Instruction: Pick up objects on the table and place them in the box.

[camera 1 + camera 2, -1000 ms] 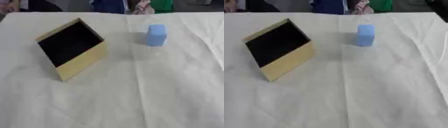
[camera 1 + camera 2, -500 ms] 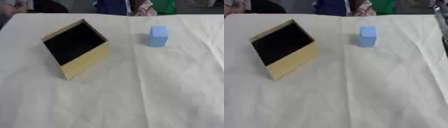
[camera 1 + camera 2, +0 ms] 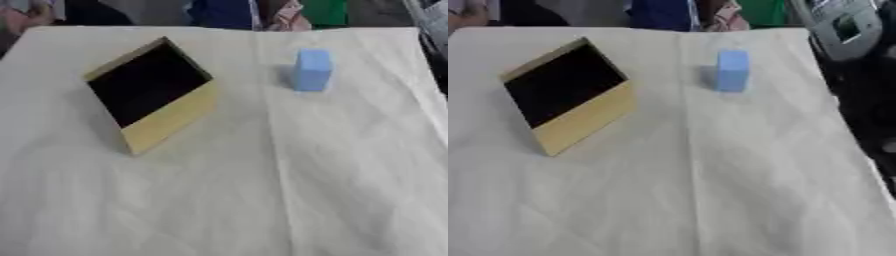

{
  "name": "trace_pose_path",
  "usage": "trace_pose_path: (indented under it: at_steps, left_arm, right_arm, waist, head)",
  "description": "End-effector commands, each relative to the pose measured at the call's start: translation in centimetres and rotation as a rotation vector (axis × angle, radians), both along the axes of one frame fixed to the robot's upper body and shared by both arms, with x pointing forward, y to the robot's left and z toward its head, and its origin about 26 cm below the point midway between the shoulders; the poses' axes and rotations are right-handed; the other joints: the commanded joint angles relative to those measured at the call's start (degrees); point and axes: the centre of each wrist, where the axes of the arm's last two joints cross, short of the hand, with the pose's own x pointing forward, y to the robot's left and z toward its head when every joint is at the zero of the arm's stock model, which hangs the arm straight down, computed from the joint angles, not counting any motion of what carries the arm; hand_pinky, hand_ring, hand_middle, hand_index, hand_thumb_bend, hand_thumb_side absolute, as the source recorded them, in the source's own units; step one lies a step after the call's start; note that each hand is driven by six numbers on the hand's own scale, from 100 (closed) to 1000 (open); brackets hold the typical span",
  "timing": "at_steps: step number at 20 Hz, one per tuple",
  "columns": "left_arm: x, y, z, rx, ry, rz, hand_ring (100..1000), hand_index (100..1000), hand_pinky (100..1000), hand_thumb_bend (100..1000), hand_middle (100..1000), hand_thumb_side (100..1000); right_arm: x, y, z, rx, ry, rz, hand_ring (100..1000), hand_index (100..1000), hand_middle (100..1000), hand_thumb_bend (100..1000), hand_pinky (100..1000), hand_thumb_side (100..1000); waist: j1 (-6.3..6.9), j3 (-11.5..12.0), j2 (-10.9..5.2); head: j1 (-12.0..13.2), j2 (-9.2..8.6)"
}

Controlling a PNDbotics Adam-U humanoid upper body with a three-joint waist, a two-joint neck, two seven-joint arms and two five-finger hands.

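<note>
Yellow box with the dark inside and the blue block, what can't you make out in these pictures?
- Yellow box: its dark interior shows no detail, so any contents are unknowable, both views.
- Blue block: material and markings blurred.
- Left hand: outside both views.
- Right hand: cut off by the right eye view's top edge.

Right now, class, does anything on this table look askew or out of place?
The tan box sits turned at an angle to the table's edges, a corner pointing away and its dark opening facing up. The blue block stands upright, apart from the box, to its right. Nothing is spilled or visibly damaged. The right hand is partly in view; the left is not.
</note>
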Motion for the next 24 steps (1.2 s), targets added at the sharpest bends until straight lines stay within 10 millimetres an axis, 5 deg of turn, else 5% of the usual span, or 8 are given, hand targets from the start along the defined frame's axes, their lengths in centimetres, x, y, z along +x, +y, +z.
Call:
trace_pose_path:
  at_steps: [1,4,7,12,24]
  left_arm:
    - [-0.3,0.1,0.9,0.027,-0.025,-0.004,579,870,656,100,586,919]
    - [-0.3,0.1,0.9,0.030,-0.028,-0.002,579,870,656,100,585,920]
    - [-0.2,0.0,1.1,0.025,-0.036,-0.002,579,870,656,100,585,920]
    - [-0.2,0.0,1.1,0.022,-0.038,-0.002,579,870,656,100,585,920]
    - [-0.2,0.1,1.1,0.023,-0.036,0.003,579,870,656,100,585,919]
  right_arm:
    - [0.5,2.5,1.1,-0.032,0.035,-0.011,926,925,877,100,901,1000]
    - [1.0,5.1,1.9,-0.078,0.080,-0.032,937,928,896,100,913,1000]
    - [6.0,7.9,2.0,-0.320,0.084,-0.189,945,938,905,100,919,1000]
    - [9.3,6.6,-1.2,-0.543,0.083,-0.221,953,951,918,100,925,1000]
    - [10.4,4.0,-2.3,-0.607,0.201,-0.235,979,983,950,100,950,1000]
  waist:
    - [0.14,-0.22,-1.17]
    - [0.07,-0.49,-0.84]
    - [0.19,-0.73,-0.10]
    - [0.33,-0.74,0.18]
    - [0.35,-1.17,-0.14]
  head:
    - [-0.27,-0.02]
    - [-0.43,-0.54]
    - [-0.68,-1.57]
    - [-0.68,-2.08]
    - [-0.13,-2.06]
